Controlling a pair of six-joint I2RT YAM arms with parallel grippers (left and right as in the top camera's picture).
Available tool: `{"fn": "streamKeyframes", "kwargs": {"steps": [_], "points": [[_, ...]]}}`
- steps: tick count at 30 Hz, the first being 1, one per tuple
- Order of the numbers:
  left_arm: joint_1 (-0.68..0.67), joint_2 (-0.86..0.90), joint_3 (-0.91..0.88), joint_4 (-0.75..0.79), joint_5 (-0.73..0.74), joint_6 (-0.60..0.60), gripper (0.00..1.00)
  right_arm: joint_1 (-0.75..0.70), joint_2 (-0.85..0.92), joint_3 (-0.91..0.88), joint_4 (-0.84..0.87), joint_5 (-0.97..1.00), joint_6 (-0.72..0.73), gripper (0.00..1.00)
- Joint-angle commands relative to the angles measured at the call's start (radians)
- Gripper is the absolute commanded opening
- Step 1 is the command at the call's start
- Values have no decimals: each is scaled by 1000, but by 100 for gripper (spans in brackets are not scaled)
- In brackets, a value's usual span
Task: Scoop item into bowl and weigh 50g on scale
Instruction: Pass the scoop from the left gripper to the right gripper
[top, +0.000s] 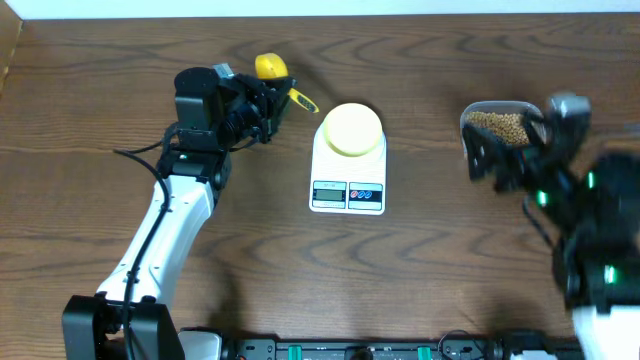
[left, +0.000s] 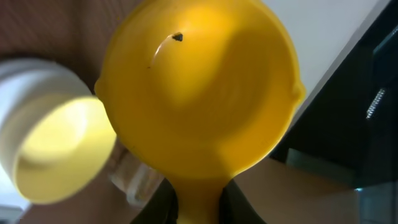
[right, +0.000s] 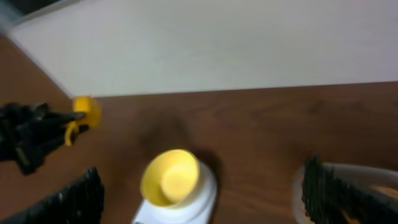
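In the overhead view alone — the scale's display and buttons.

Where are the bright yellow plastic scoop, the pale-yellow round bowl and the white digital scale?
bright yellow plastic scoop (left: 199, 93), left wrist view, cup interior.
pale-yellow round bowl (top: 351, 128), overhead view, its centre.
white digital scale (top: 330, 193), overhead view, its display.

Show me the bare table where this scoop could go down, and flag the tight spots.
Free: the strip between the scale and the tub; the wood in front of the scale; the area left of the left arm. Crowded: the gap from scoop to bowl, and around the tub.
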Motion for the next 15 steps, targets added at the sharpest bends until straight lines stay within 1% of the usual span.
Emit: {"fn": "streamKeyframes", "kwargs": {"steps": [1,2,4,6,8,9,11,12,15], "points": [[-17,-15,26,26,84,-120,8,-4,141,108,10,-260,10,99],[-23,-15,26,35,99,-125,8,-5,177,124,19,-327,11,99],[-38,-15,26,55,108,-133,8,-4,235,131,88,-483,11,99],[-51,-15,26,56,108,-144,8,1,276,131,132,-601,56,100],[-64,-15,26,56,108,-149,8,17,311,131,179,-653,101,99],[-69,-15,26,56,108,-163,8,34,326,131,189,-644,123,99],[-79,-15,26,56,107,-192,8,74,343,131,189,-603,135,95],[-84,-15,26,56,107,-202,8,104,351,131,188,-567,135,94],[-101,-15,26,56,106,-211,8,198,363,131,189,-415,138,94]]}}
